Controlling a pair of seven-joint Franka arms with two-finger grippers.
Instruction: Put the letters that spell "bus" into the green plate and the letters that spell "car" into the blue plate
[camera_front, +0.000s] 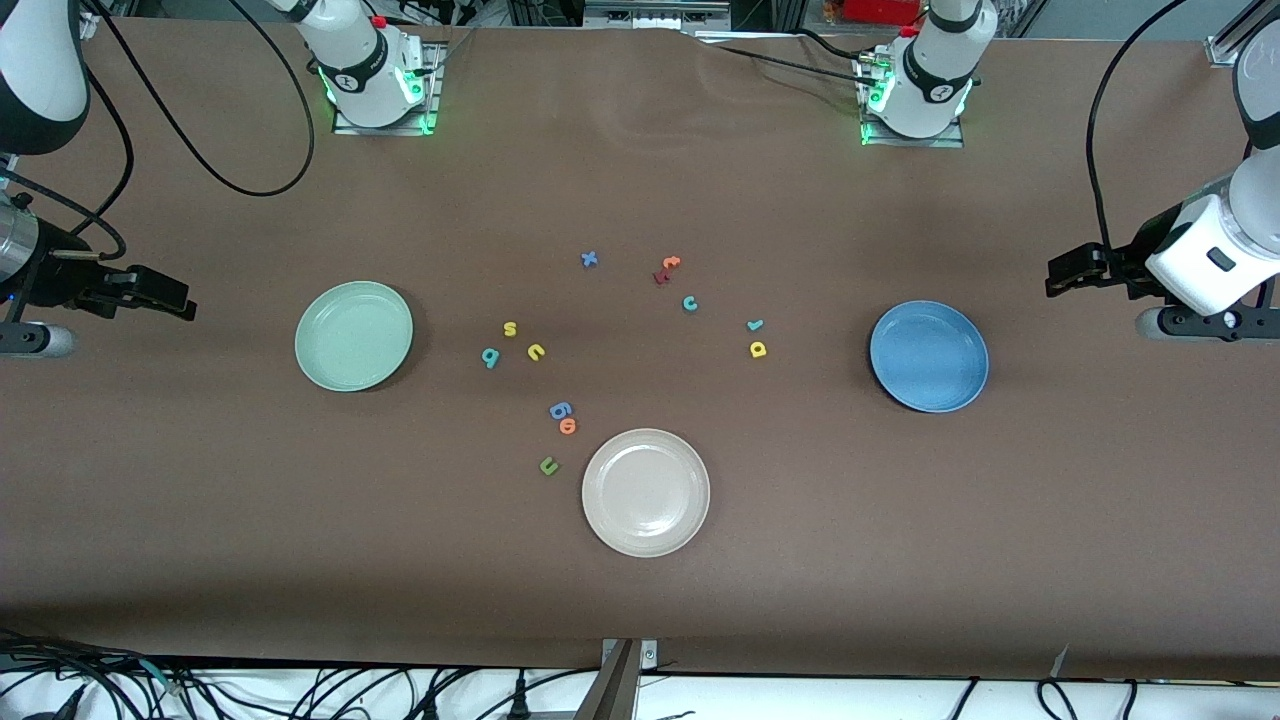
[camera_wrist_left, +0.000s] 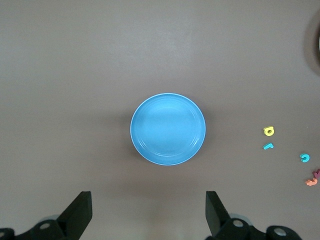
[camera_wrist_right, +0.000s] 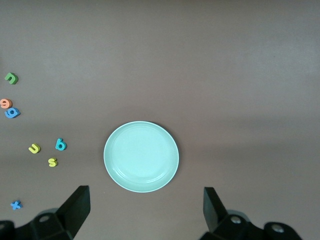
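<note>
Both plates empty, 0 of 6 letters placed. My left gripper (camera_wrist_left: 148, 215) wide open, holding nothing, over table at its own end near blue plate (camera_front: 929, 356). My right gripper (camera_wrist_right: 145, 212) same, near green plate (camera_front: 353, 335). Teal b (camera_front: 489, 357), yellow s (camera_front: 510, 328), yellow u (camera_front: 536, 351) lie beside green plate; c (camera_front: 690, 303), r (camera_front: 755, 324), a (camera_front: 758, 348) toward blue. Descend straight, pinch 1 letter only; skip green u (camera_front: 548, 465).

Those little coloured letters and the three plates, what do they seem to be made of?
The letters, such as the yellow s and teal c, look like soft matte foam: thick, dull, no glare. The green plate, blue plate and cream-white plate look smooth with a faint sheen, perhaps plastic or glazed ceramic; I cannot tell which.
</note>
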